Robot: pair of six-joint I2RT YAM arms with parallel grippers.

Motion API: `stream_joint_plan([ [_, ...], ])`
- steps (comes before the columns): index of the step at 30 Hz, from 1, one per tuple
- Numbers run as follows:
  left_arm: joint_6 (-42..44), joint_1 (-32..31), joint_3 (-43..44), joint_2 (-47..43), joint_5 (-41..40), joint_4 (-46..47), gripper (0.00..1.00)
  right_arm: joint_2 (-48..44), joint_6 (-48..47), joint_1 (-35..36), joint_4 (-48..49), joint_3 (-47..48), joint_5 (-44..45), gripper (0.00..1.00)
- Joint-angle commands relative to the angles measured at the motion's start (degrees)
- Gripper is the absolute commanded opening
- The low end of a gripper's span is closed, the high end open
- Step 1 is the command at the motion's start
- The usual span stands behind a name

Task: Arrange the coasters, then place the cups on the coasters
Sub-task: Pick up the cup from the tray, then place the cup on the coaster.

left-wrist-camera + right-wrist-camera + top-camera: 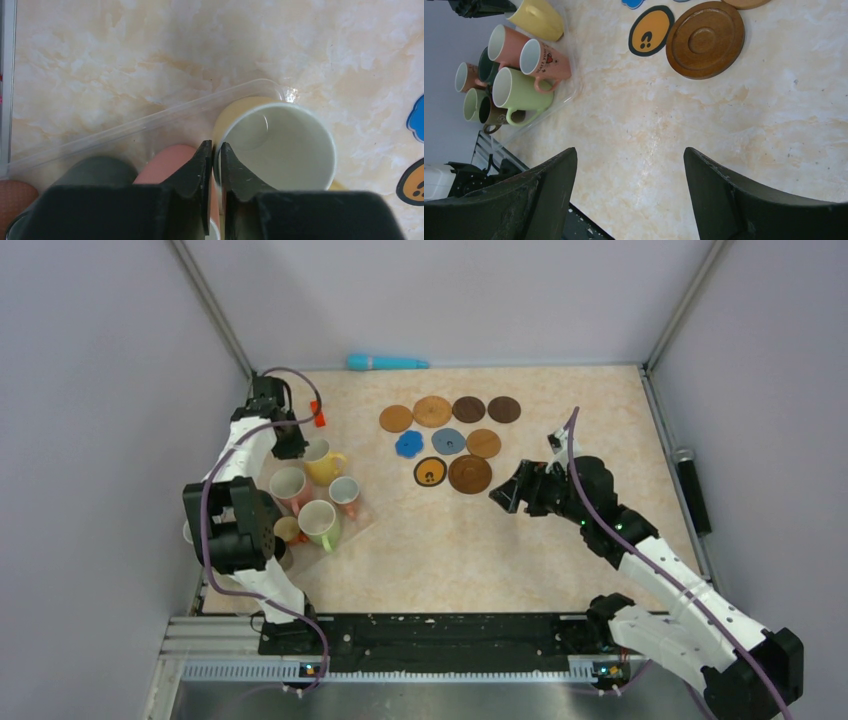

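Several cups stand crowded in a clear tray (150, 120) at the left. My left gripper (216, 145) is shut on the rim of the yellow cup (280, 145), one finger inside it and one outside, with a pink cup (165, 162) beside it. From above, the left gripper (300, 447) sits at the yellow cup (325, 464), behind the pink cup (289, 485) and the green cup (319, 523). Several coasters lie in rows at the back centre, among them a blue scalloped one (408, 444) and a black-rimmed one (430, 472). My right gripper (503, 495) hangs open and empty near the large brown coaster (469, 474).
A teal stick-shaped object (387, 362) lies against the back wall. A small red block (320, 420) sits by the left arm. Grey walls close in on three sides. In the right wrist view the right gripper (630, 152) hovers over marbled tabletop (724, 125).
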Motion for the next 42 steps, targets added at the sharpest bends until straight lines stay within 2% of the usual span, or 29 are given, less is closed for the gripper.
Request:
stream_joint_plan([
  [1,0.6,0.2,3.2,-1.8,2.4,-0.2,0.09,-0.9,-0.1,0.3,0.5,0.9,0.2,0.78],
  [4,1.0,0.2,4.2,-2.7,4.9,-1.0,0.0,-0.9,0.1,0.3,0.4,1.0,-0.1,0.78],
  [15,-0.7,-1.8,7.7,-8.5,9.1,-3.7,0.0,-0.6,-0.4,0.3,-2.7,3.7,1.0,0.78],
  [21,-1.4,-6.5,7.3,-12.2,10.7,-6.2,0.0,0.9,-3.0,0.3,-4.7,8.2,2.8,0.78],
  [29,-2.8,-23.4,3.7,-18.5,6.2,-5.9,0.0,3.5,-7.3,0.3,-4.9,10.5,2.0,0.66],
  [34,-5.9,-32.7,-0.2,-20.6,3.9,-3.1,0.0,3.7,-5.6,0.4,-3.8,9.2,0.3,0.61],
  [42,-10.5,-44.2,-10.4,-20.9,-3.2,3.9,0.0,4.4,-1.8,0.9,-4.4,5.9,1.0,0.54],
])
